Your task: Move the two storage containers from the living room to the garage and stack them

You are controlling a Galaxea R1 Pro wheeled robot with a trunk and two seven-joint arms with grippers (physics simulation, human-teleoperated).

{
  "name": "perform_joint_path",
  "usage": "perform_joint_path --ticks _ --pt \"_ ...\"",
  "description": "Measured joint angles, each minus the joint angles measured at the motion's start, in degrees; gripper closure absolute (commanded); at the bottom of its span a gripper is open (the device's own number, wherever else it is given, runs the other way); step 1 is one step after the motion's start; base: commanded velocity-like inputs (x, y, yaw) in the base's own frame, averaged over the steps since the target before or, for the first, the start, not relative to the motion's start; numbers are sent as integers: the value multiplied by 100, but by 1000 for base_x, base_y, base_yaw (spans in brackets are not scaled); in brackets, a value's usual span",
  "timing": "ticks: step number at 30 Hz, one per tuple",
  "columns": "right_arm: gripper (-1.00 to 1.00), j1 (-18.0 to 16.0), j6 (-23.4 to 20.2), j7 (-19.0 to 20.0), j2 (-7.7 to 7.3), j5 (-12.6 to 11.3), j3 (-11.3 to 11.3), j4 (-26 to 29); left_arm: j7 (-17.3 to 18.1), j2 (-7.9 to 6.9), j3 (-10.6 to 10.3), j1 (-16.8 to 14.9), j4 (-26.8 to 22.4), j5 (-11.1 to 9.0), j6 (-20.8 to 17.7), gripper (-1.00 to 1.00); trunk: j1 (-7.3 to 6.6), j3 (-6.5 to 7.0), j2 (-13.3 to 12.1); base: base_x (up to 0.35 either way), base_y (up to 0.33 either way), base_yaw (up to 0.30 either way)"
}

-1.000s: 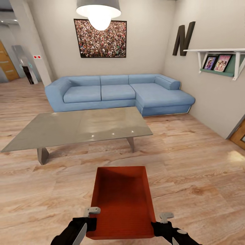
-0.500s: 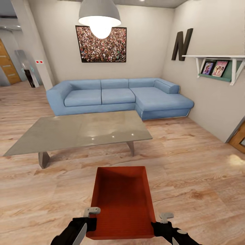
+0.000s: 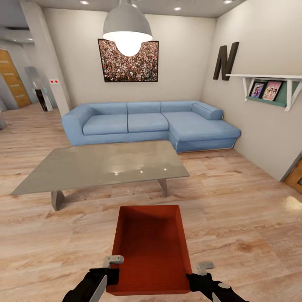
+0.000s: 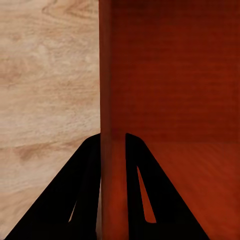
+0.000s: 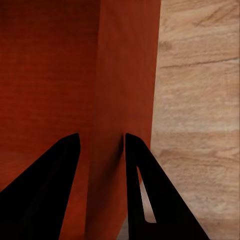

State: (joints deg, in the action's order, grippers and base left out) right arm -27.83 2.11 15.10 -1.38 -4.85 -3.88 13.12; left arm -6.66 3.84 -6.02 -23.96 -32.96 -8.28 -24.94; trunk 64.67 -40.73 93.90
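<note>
In the living room, we carry one storage container (image 3: 152,247) above the wood floor (image 3: 243,218), left gripper (image 4: 113,145) and right gripper (image 5: 100,145) each clamped on a side wall; next, we judge, comes driving it steadily to the garage
</note>
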Motion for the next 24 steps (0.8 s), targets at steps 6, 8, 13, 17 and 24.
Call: perform_joint_path --ticks 6,8,13,17,24 --pt "100 0 0 -2 3 5 4 -1 0 -3 -2 1 0 -6 0 100 -132 144 -241 0 0 220" --pt "100 0 0 -2 3 4 3 -1 0 -3 -3 1 0 -7 0 100 -176 192 -321 0 0 224" --pt "100 0 0 -1 2 5 4 -1 0 -2 -1 1 0 -4 0 100 -286 312 -522 0 0 225" --pt "100 0 0 1 1 6 5 -1 0 -1 -1 1 0 -2 0 100 -373 408 -682 0 0 225" --pt "100 0 0 2 0 4 4 -1 0 1 1 1 0 2 0 100 -527 574 -963 0 0 231"
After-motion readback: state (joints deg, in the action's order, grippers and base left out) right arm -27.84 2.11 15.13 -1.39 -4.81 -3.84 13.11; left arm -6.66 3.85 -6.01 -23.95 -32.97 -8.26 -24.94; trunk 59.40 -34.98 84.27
